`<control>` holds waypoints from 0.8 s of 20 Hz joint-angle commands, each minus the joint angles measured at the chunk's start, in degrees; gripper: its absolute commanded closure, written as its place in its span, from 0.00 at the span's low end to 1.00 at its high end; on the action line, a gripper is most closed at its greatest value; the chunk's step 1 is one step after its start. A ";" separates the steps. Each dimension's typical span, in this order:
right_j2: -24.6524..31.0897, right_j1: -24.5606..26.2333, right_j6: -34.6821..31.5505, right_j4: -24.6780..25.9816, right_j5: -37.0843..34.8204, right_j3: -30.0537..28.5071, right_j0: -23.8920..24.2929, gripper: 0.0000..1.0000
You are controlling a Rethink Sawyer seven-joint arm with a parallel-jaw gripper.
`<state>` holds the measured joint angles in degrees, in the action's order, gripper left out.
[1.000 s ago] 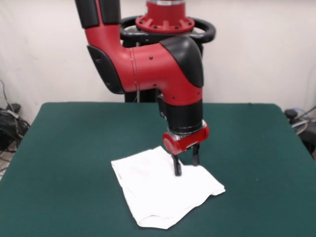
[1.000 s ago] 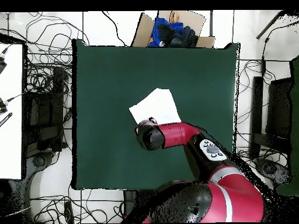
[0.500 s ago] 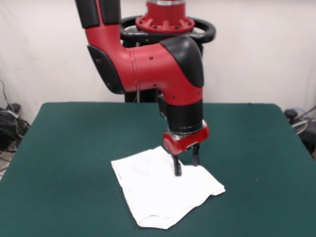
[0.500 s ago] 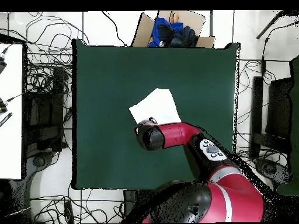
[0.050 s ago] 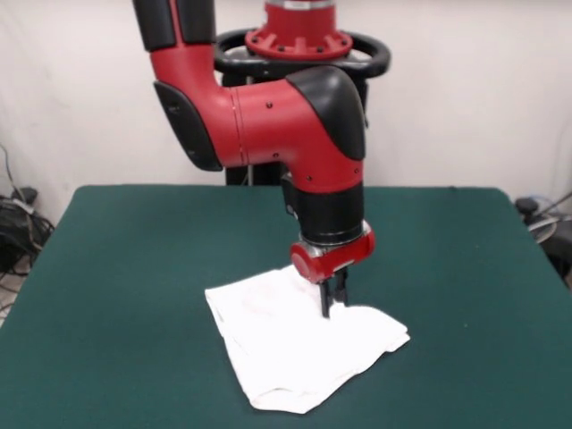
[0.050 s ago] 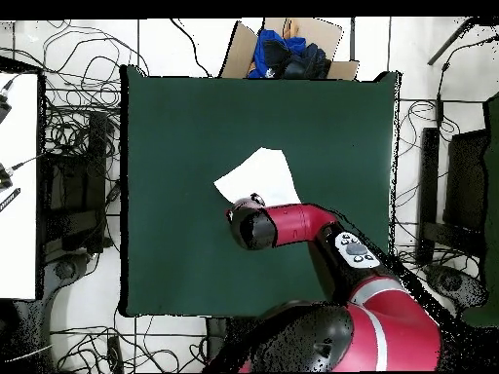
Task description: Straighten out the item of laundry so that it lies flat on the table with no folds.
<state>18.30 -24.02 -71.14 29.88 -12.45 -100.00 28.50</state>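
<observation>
Shirt (image 5: 299, 349) lies folded, plain white side up, near the middle of the green worktop (image 5: 107, 295); in the front view its long axis runs diagonally from upper left to lower right. Claw (image 5: 333, 299) stands vertical at the shirt's far edge, fingers drawn together, pinching the cloth.

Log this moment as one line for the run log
stage: grasping | gripper: jaws shut on T-shirt, at its far edge | T-shirt: folded, plain side up | table: shirt near centre

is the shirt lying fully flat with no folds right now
No, the front view shows the item of laundry bunched and folded over on the table, with the gripper shut on a pinch of cloth.
</observation>
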 commanded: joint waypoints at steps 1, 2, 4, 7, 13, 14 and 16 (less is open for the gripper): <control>-2.19 10.64 -2.42 5.27 -1.80 1.18 -1.19 1.00; -2.15 10.64 -2.36 5.26 -1.88 1.19 -1.18 1.00; -2.11 10.63 -2.33 5.18 -2.04 1.24 -1.24 1.00; -2.29 9.81 -2.89 4.72 -2.36 0.86 -1.67 1.00; 0.28 3.84 -0.06 5.39 -4.06 -5.36 1.79 1.00; 0.72 2.34 0.34 5.20 -4.81 -6.70 2.35 1.00; 1.61 -0.67 1.12 4.81 -6.30 -9.36 3.48 1.00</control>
<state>18.49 -24.83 -71.14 29.99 -12.43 -101.88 29.69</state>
